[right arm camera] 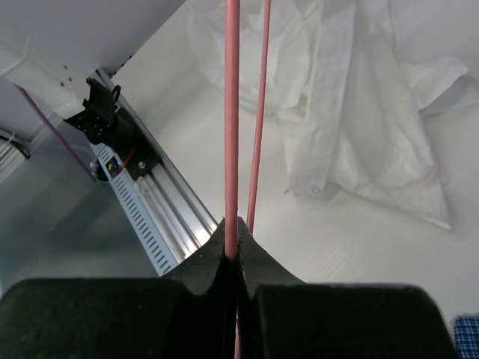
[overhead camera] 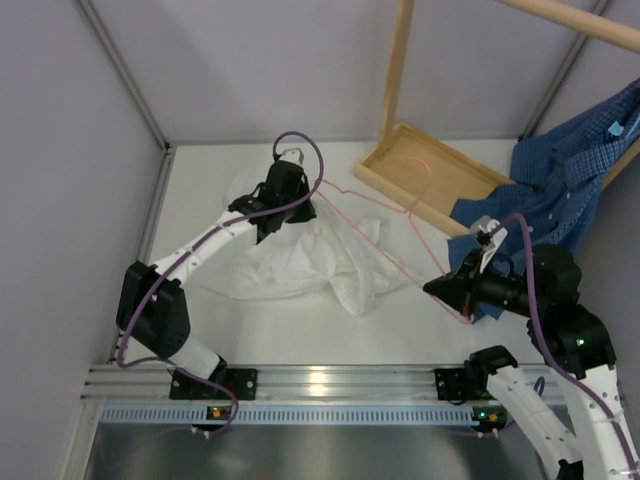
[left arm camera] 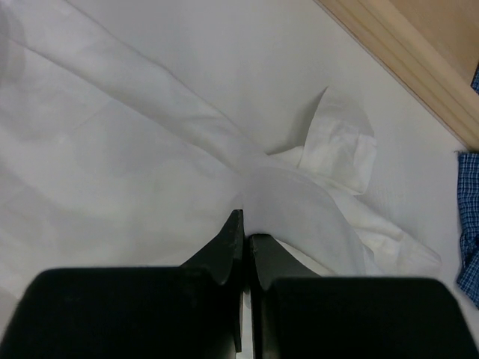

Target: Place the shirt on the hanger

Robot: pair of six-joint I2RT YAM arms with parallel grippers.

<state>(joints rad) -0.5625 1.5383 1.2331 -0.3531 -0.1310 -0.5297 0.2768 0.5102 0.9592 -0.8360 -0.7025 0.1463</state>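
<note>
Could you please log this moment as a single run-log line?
left gripper: shut on shirt | right gripper: shut on hanger | shirt: crumpled on table | status: not yet on hanger

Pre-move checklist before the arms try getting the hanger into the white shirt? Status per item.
1. Right gripper holds the hanger: ok, shut on the pink wire.
2. Left gripper holds the shirt: ok, shut with white fabric bunched at its tips.
3. Hanger inside the shirt: not ok, the top view shows the wire lying over the fabric.
4. Neck opening located: cannot tell, the shirt is crumpled.
5. Blue checked shirt clear of the hanger: cannot tell, it lies right beside the right gripper.
</note>
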